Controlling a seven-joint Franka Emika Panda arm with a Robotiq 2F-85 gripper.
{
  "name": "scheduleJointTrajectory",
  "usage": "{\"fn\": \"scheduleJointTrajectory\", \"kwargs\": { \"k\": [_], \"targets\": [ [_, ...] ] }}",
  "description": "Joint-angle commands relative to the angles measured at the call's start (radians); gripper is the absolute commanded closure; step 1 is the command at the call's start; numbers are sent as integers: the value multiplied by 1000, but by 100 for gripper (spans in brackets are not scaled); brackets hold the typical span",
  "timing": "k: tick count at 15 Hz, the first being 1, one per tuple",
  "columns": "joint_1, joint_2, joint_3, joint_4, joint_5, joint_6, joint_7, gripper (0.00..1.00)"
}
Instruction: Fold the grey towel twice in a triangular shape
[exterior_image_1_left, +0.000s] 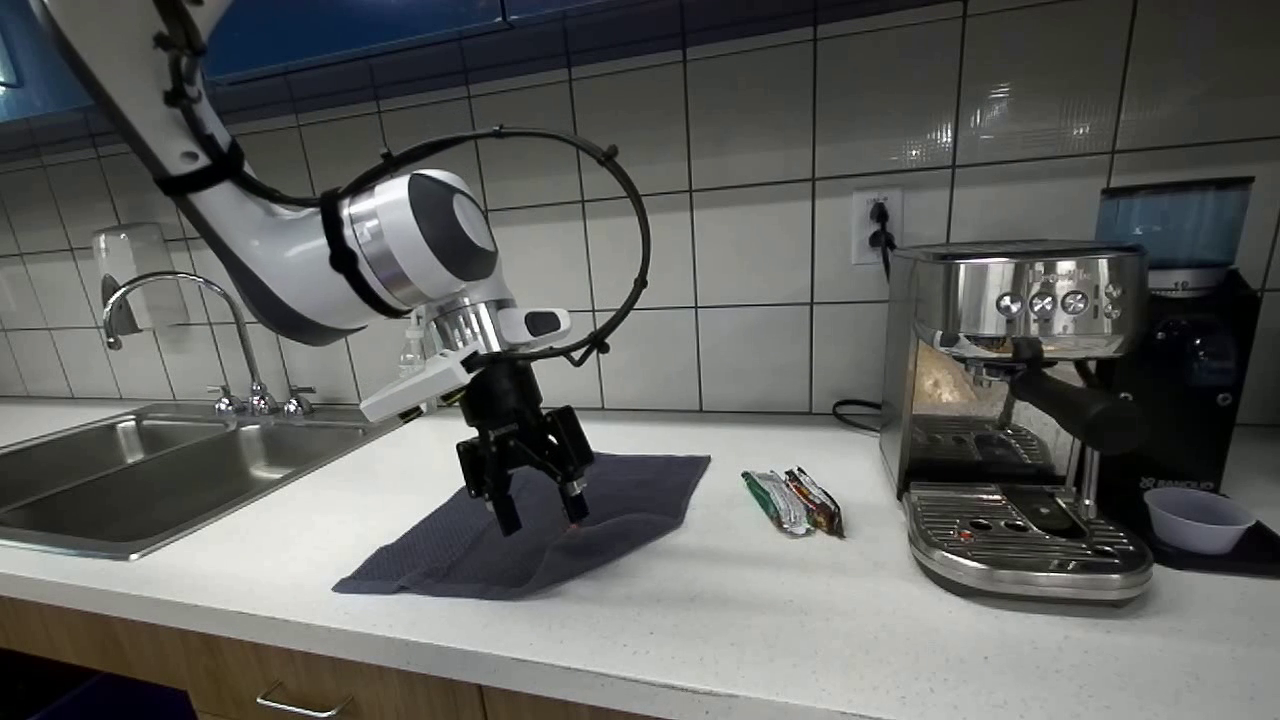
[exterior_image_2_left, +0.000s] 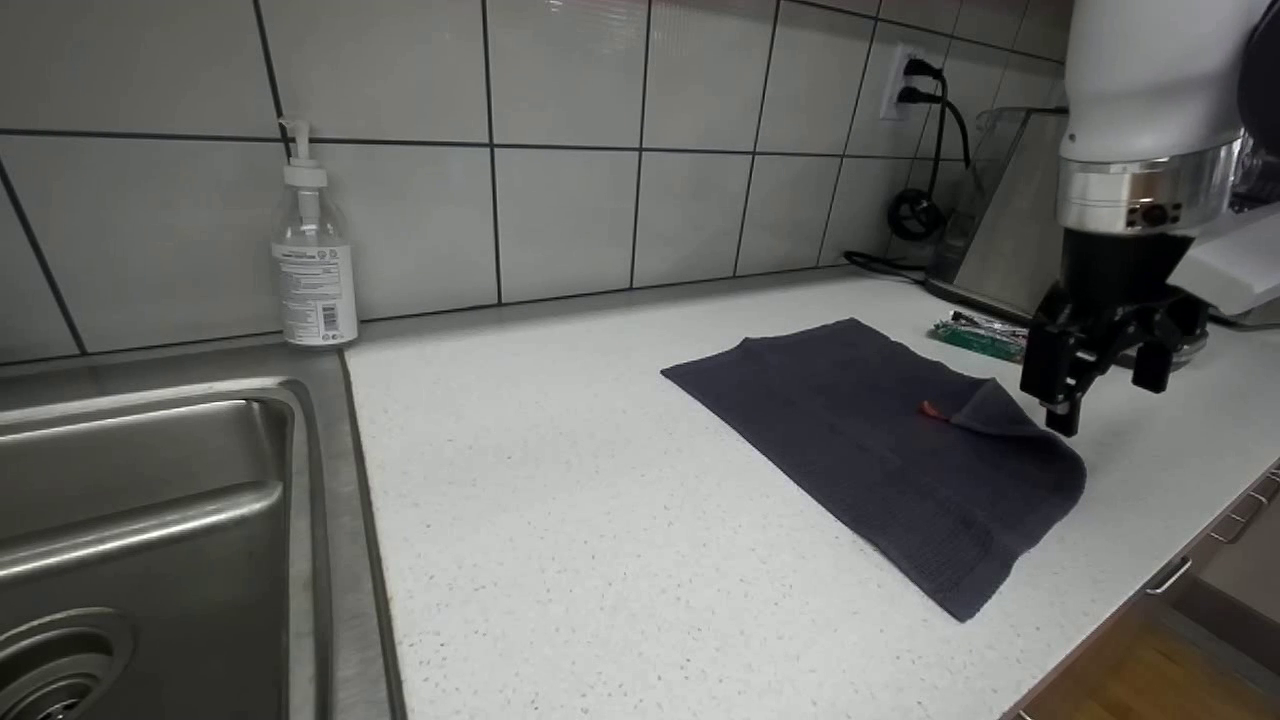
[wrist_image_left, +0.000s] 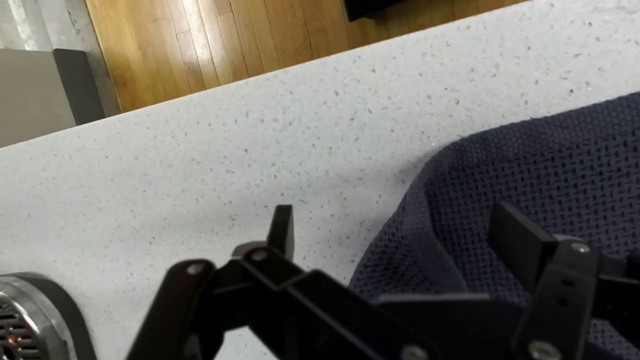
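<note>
The dark grey towel (exterior_image_1_left: 430, 555) lies on the counter in both exterior views, spread mostly flat (exterior_image_2_left: 850, 430). Its corner near the gripper is turned up and folded over, with a small red tag (exterior_image_2_left: 933, 410) beside the fold. My gripper (exterior_image_1_left: 543, 512) is open and empty, pointing down above that end of the towel; it also shows in an exterior view (exterior_image_2_left: 1108, 398). In the wrist view the fingers (wrist_image_left: 392, 225) are wide apart, one over bare counter and one over the towel (wrist_image_left: 550, 170). The raised edge runs between them. I cannot tell the exact height.
Two snack packets (exterior_image_1_left: 792, 502) lie beside the towel. An espresso machine (exterior_image_1_left: 1020, 300) and a pale cup (exterior_image_1_left: 1200, 520) stand beyond them. A sink (exterior_image_2_left: 310, 500) and a pump bottle (exterior_image_2_left: 318, 290) are at the opposite end. The counter's front edge (wrist_image_left: 250, 81) is close to the towel.
</note>
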Motion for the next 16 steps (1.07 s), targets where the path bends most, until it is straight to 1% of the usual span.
{"fn": "scheduleJointTrajectory", "kwargs": {
  "k": [1, 8, 16],
  "targets": [
    [18, 57, -16, 40, -46, 1, 49, 0],
    [53, 136, -37, 101, -72, -9, 76, 0],
    [91, 204, -77, 145, -95, -18, 93, 0]
  ]
}}
